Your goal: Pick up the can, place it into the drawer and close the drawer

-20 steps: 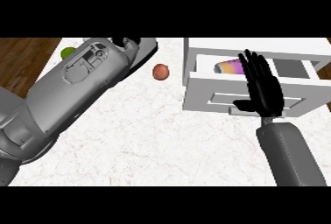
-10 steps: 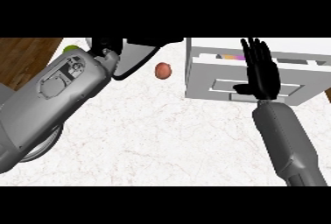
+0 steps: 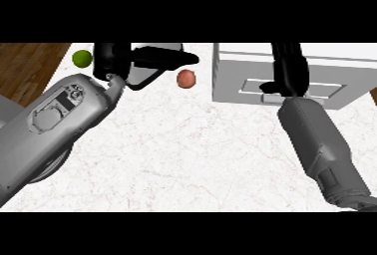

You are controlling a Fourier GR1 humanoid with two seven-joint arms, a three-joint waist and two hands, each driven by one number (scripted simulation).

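The white drawer unit (image 3: 243, 84) stands at the counter's far right, its drawer front flush with the cabinet. No can shows anywhere in the head view. My right hand (image 3: 288, 69) is at the top of the drawer front with its fingers pointing away from me. My left hand (image 3: 151, 61) hovers over the counter's far left, fingers relaxed and holding nothing.
A reddish-brown egg-shaped object (image 3: 186, 78) lies between my left hand and the drawer unit. A green fruit (image 3: 83, 58) sits near the counter's far left corner. Wooden floor (image 3: 29, 64) shows past the left edge. My large left forearm (image 3: 59, 114) covers the counter's left side.
The drawer, open with the can showing inside a second ago, has slid in under my right hand's push. The can is out of sight now. My left hand stayed near the far left.
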